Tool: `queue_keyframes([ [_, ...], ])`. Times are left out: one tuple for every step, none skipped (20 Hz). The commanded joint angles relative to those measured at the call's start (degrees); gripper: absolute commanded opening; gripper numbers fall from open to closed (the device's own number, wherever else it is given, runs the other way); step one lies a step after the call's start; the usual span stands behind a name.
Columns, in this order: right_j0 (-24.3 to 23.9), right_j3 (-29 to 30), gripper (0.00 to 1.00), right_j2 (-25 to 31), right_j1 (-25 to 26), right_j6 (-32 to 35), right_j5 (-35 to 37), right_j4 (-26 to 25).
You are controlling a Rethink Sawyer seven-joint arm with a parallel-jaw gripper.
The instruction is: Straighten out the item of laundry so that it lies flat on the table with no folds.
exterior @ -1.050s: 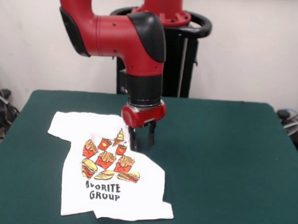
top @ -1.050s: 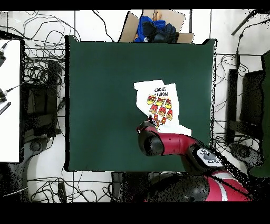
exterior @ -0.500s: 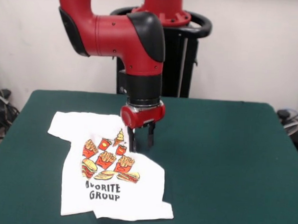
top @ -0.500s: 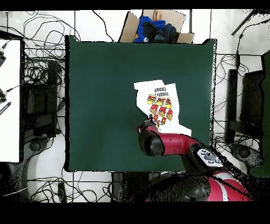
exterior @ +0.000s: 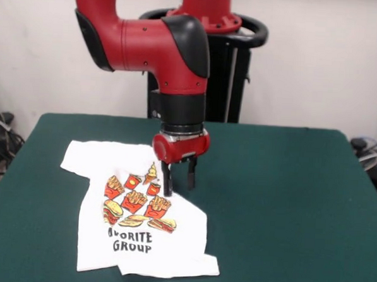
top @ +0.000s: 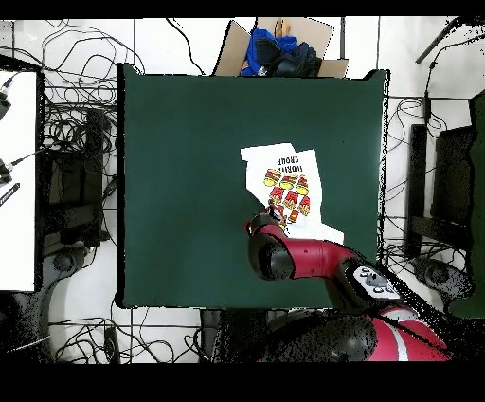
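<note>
The red-and-black arm's gripper (exterior: 179, 178), jaws apart, stands over the edge of the rumpled white food-print T-shirt (exterior: 137, 223) on the dark green felt counter (exterior: 286, 203).

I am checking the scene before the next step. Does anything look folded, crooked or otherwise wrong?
Yes. The T-shirt lies crooked and folded: its left side is tucked in, cutting off the printed text, and the bottom hem is bunched. The open gripper is at the shirt's right edge.

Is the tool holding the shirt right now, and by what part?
Nothing is held. The tool is open, its tips at the T-shirt's folded right edge beside the print, with no cloth pinched.
</note>
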Motion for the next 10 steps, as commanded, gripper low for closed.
queue_keyframes([
  [1.16,-6.08,1.0,-0.8,1.54,11.15,-1.94,0.51],
  [1.27,-6.17,1.0,-0.94,1.59,11.08,-1.83,0.58],
  [1.39,-6.26,1.0,-1.09,1.65,11.01,-1.72,0.64],
  [1.36,-6.33,1.0,-1.05,1.7,10.9,-1.36,0.64],
  [1.1,-6.48,1.0,-0.85,1.99,10.71,-0.87,0.54],
  [1.34,-6.87,1.0,-1.17,2.34,10.43,-0.08,0.66],
  [1.57,-7.25,1.0,-1.49,2.7,10.15,0.7,0.79],
  [1.72,-7.55,1.0,-1.67,2.96,9.94,1.25,0.84],
  [1.88,-7.82,1.0,-1.81,3.17,9.74,1.79,0.9],
  [2.03,-8.09,1.0,-1.95,3.39,9.55,2.34,0.95],
])
